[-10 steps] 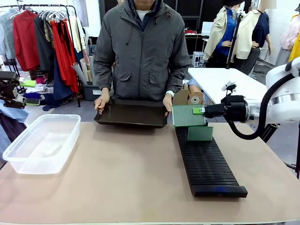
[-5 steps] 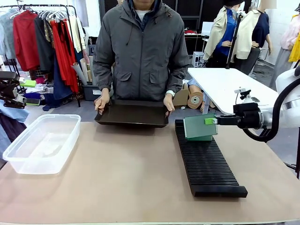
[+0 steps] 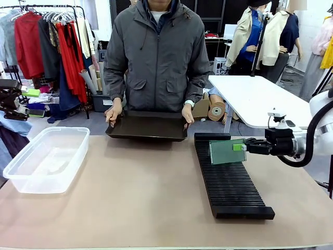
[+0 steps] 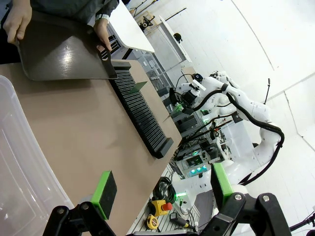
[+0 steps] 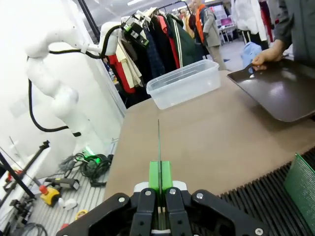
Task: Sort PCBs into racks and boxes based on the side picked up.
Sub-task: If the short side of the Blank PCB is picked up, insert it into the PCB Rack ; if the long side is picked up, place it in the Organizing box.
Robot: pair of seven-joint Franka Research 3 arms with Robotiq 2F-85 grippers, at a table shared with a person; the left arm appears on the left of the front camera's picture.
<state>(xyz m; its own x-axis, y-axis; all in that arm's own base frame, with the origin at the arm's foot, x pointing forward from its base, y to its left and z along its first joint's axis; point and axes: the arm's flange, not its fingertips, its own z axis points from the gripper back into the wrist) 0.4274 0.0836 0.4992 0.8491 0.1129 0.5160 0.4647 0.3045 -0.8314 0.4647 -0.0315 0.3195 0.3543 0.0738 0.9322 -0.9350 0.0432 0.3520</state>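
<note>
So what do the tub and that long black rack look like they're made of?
The tub looks like clear plastic, glossy: the table shows through its walls. The rack seems matte black moulded plastic, though coated metal is possible: fine ridged slots, hardly any shine.

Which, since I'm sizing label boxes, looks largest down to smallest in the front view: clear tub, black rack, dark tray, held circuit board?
1-2. Clear tub and black rack: about alike, too close to rank.
3. Dark tray, though it sits farthest off, which may shrink it.
4. Circuit board, plainly smallest.
</note>
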